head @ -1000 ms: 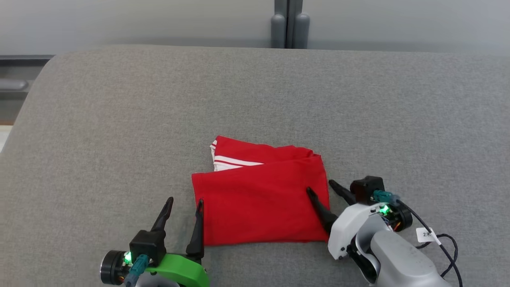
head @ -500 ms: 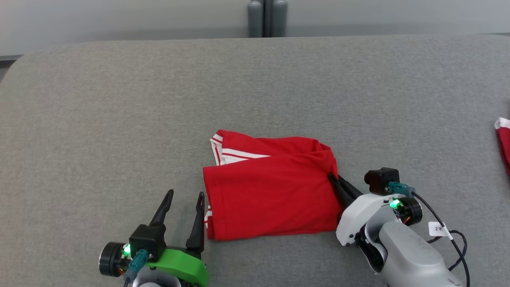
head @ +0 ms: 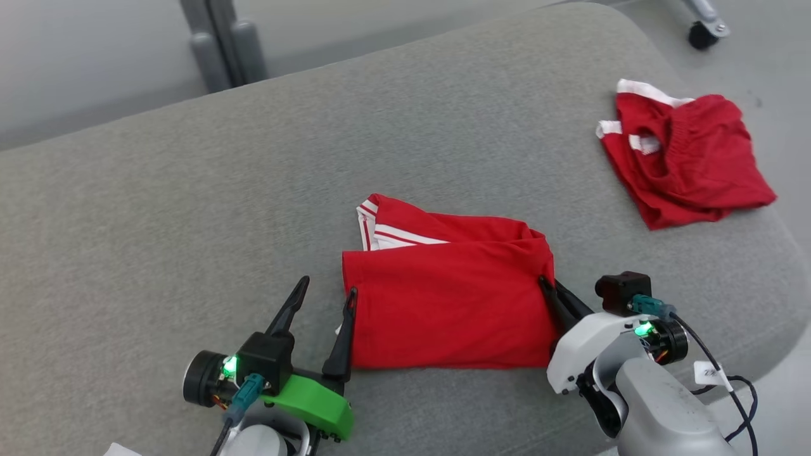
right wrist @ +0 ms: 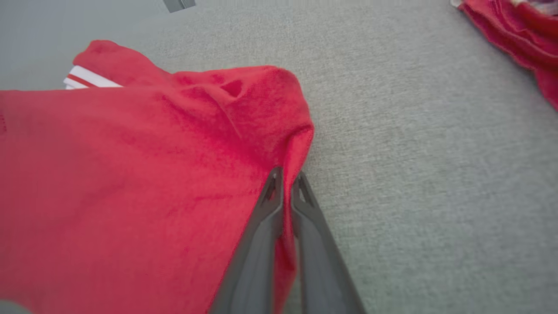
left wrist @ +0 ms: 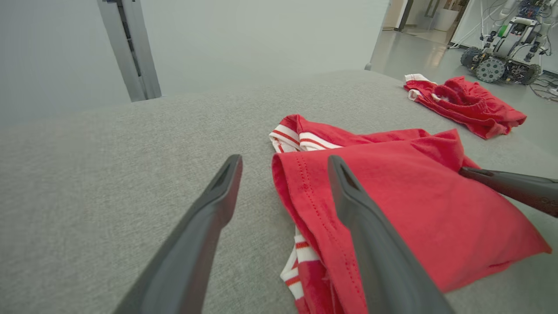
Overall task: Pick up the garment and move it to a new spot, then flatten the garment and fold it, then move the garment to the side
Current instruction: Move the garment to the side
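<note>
The garment [head: 443, 304] lies folded into a red rectangle on the grey cushion [head: 190, 190], with white striped trim showing at its far left corner. My right gripper [head: 543, 280] is shut on the garment's right edge, and the cloth [right wrist: 130, 174] bunches up where the fingertips [right wrist: 275, 183] pinch it. My left gripper [head: 327, 286] stands open at the garment's left edge. In the left wrist view the hem [left wrist: 287, 183] sits between the two spread fingers [left wrist: 348, 196] of the left gripper [left wrist: 284, 160].
A smaller bunched red cloth [head: 684, 158] with white trim lies at the cushion's far right corner. The cushion rounds off at its right edge [head: 785, 253], with floor and a caster wheel [head: 700, 35] beyond. A grey post [head: 222, 44] stands behind.
My right gripper has shut on the garment's right edge, which now bunches upward. The head camera has swung right, bringing the smaller red cloth into view. The left gripper stays open.
</note>
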You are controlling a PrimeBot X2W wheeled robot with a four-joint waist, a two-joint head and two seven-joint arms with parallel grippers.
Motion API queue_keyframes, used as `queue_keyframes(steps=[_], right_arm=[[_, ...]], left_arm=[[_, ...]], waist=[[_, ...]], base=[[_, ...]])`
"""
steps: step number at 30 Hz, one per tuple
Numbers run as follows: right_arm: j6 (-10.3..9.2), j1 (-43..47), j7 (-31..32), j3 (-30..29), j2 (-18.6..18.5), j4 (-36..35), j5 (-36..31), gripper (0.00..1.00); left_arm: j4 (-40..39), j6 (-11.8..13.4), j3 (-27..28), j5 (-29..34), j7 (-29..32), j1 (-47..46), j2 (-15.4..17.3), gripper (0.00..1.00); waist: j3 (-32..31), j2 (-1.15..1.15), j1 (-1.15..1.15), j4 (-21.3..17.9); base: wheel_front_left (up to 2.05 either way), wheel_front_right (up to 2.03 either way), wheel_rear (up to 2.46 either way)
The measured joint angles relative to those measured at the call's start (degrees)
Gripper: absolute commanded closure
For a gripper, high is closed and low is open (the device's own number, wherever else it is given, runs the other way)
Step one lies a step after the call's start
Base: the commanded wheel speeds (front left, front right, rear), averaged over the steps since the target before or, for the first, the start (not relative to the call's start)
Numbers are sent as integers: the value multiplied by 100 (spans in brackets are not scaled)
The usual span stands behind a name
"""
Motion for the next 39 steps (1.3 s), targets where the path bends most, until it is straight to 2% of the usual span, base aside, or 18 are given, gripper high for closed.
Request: queue_keyframes(steps=[8,13,16,21,26,31,36,37,38,39], right_arm=[[0,10,1,10,-9,-159,-42,100],[0,-113,1,-27,-14,-214,-97,100],[0,-415,1,-2,-12,-266,-166,100],[0,-1287,1,49,-51,-166,-410,100],[0,-2297,11,-149,-353,349,-781,100],[0,-3099,114,-766,-985,1165,-1429,100],[0,-3470,192,-1424,-1675,1709,-2204,100],[0,-3507,191,-1578,-1797,1764,-2381,75],[0,-3534,186,-1772,-1879,1789,-2509,59],[0,-3555,163,-1929,-1924,1790,-2583,0]], left_arm=[[82,-24,-45,46,0,-31,-2,0],[131,-48,-99,125,0,-118,-5,0],[148,-53,-104,125,0,-149,-5,0],[207,-85,-54,246,1,-304,-5,0],[248,-107,1,407,0,-490,-3,0],[235,-147,31,474,1,-645,12,0],[223,-156,-34,488,0,-788,14,0],[222,-156,-38,488,0,-817,13,0],[218,-165,-41,487,0,-839,10,0],[216,-169,-36,487,0,-851,8,0]], waist=[[51,0,0,-1018],[141,0,0,-1423],[265,0,0,-1524],[514,0,0,-1517],[798,0,0,-1320],[1072,0,0,-1010],[1292,0,0,-700],[1334,0,0,-633],[1373,0,0,-570],[1402,0,0,-523]], base=[[0,0,0],[0,0,0],[0,0,0],[0,0,0],[0,0,0],[0,0,0],[0,0,0],[0,0,0],[0,0,0],[0,0,0]])
